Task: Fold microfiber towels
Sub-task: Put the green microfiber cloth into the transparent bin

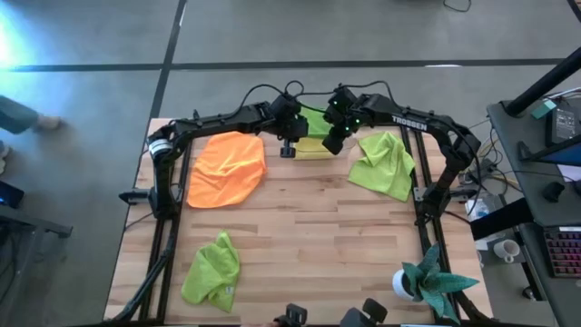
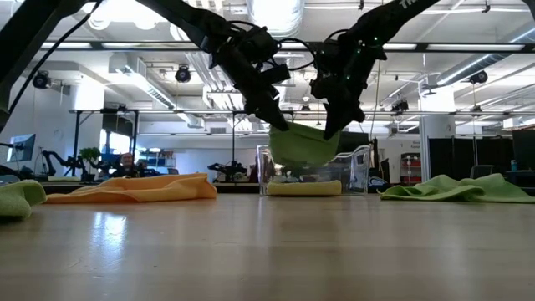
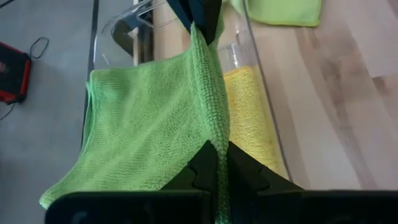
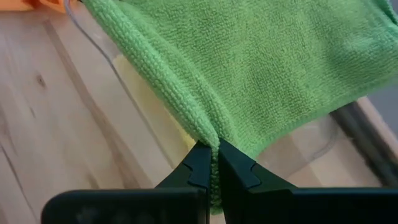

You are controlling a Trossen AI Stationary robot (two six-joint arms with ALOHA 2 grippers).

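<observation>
Both pincers are pressed together on one lime green towel (image 2: 303,144): we find the left gripper (image 3: 217,163) pinching its folded edge at one end and the right gripper (image 4: 213,163) pinching the same edge at the other, so the cloth hangs between them over the clear plastic bin (image 2: 361,171) at the far middle of the table (image 1: 318,245). A yellow towel (image 3: 252,109) lies flat in that bin beneath it. We judge the held cloth light, limp and fairly grippy from its looped pile; it sags in a belly between the two holds, so corners or a doubled edge are the sound places to take it, as a single layer could slip out. An orange towel (image 1: 227,168) lies crumpled left of the bin, a second lime green towel (image 1: 385,163) to its right, a third lime green towel (image 1: 212,270) near the front left. We cannot make out the held cloth's lower edge against the bin, nor whether it touches the yellow one. Most of the bin's walls are hard to trace from above, under the arms.
</observation>
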